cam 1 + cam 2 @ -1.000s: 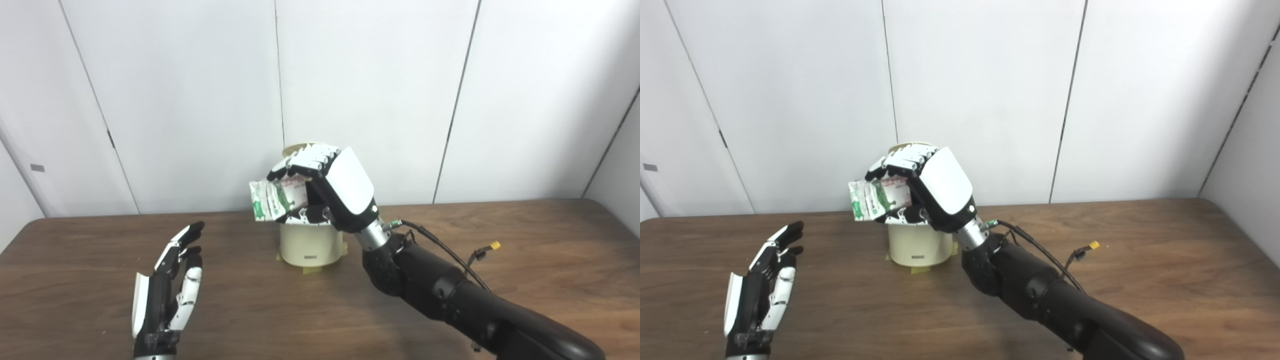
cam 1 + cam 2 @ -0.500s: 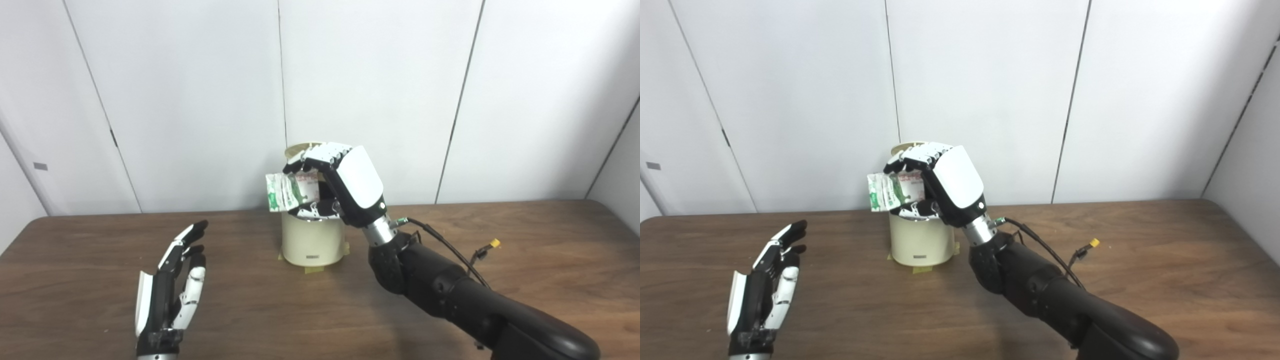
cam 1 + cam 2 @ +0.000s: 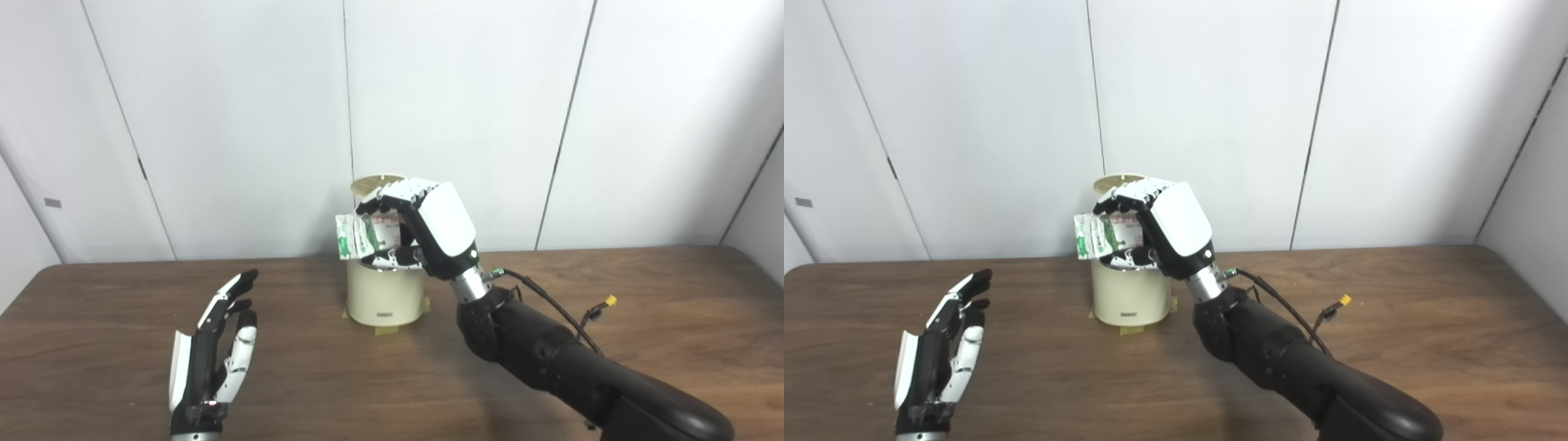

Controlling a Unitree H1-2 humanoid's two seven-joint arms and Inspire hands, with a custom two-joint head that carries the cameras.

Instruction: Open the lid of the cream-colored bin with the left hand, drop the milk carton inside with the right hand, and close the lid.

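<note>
Left hand [image 3: 214, 352] at 8 o'clock over brown wooden worktop [image 3: 92, 343], fingers spread, holding nothing. Right hand [image 3: 422, 229] at centre, fingers curled round crumpled white-and-green milk carton [image 3: 361, 236], just above mouth of cream-coloured cylindrical bin [image 3: 384, 294]. Round cream lid [image 3: 1118, 180] stands raised behind, clearer in right eye view.

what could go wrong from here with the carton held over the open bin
1. The milk carton lies sideways in the right hand, and its free end sticks out past the left rim of the cream-colored bin. Released like this, it may catch on the rim or tip out onto the table.
2. The raised lid stands right behind the fingers, so a bump might swing it shut while the left hand waits far away, open.
</note>
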